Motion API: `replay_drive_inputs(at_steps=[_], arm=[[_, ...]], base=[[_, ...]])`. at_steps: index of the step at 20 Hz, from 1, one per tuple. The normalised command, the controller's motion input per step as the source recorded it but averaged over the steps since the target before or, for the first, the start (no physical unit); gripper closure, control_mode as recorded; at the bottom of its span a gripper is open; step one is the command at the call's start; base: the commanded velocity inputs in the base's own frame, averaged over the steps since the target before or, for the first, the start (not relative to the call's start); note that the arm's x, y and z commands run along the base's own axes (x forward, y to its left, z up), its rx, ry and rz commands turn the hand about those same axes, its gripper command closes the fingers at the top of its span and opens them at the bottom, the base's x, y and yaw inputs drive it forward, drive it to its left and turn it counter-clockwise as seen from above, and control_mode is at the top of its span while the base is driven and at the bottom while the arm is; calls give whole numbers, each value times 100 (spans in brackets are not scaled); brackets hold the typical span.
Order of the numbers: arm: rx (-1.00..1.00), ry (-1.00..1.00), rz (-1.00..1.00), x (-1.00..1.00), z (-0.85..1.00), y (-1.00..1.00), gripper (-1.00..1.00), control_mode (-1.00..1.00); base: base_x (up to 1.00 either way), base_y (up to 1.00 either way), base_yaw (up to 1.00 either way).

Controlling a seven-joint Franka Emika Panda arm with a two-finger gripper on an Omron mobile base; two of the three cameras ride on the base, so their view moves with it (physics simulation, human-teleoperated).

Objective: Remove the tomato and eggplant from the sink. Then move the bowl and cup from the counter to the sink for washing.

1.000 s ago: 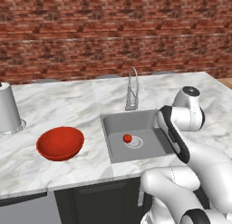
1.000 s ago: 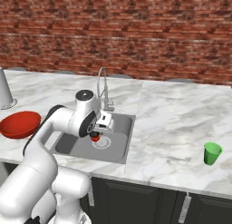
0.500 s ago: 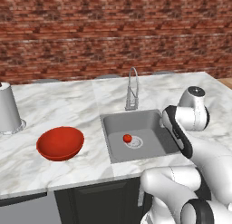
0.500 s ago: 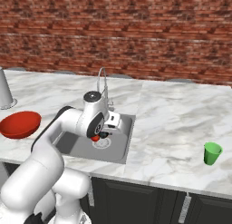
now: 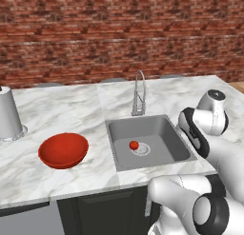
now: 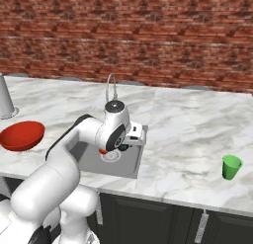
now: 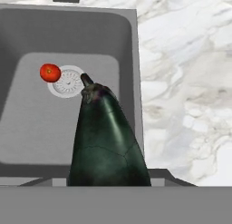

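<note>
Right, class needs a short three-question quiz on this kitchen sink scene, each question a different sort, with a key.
1. True or false: the tomato lies in the sink beside the drain.
2. What does the gripper hold in the hand view? A) cup B) eggplant C) bowl
3. Name the dish on the counter left of the sink.

Key: 1 true; 2 B; 3 the red bowl.

No legible text, label, brand mark, number or sign appears on any surface in these views, whether wall, worktop, basin or the dishes and produce standing on them.
</note>
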Motion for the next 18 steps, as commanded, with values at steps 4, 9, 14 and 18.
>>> replay_drive_inputs(at_steps=[4,9,14,18], arm=[[0,0,6,10,0,-28,100,-100],[0,-1,5,7,0,-28,100,-100],[0,-1,4,7,-4,-27,100,-100],[0,-2,1,5,-9,-24,100,-100]], base=[[0,0,0],[0,0,0],[0,0,0],[0,0,0]])
